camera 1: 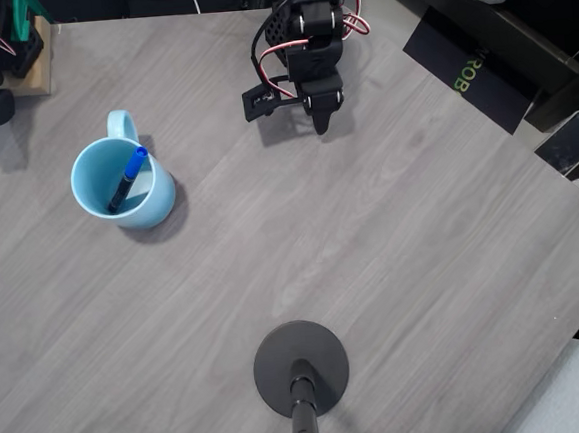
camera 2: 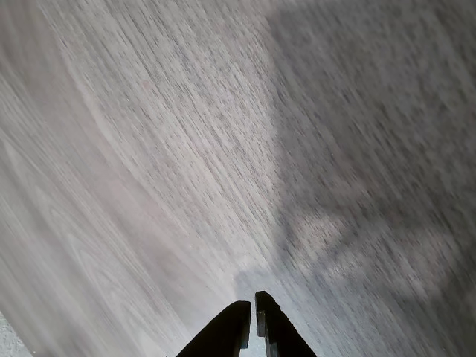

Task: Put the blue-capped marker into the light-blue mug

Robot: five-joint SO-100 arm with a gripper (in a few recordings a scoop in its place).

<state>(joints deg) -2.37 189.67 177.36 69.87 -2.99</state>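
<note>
The blue-capped marker [camera 1: 127, 178] was seen leaning cap-up inside the light-blue mug [camera 1: 158, 199] at the left of the surface [camera 1: 394, 268]. The end effector [camera 1: 319, 124] was closed and empty, well apart at the far side.

Light-blue mug [camera 1: 151, 199]; grey woodgrain table [camera 1: 372, 250]

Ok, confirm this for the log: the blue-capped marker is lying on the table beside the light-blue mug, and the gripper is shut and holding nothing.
Not quite. The blue-capped marker is not on the table; the overhead view shows it leaning inside the light-blue mug, cap end up against the rim. The rest holds: the gripper is shut and holding nothing, as the wrist view shows.
</note>
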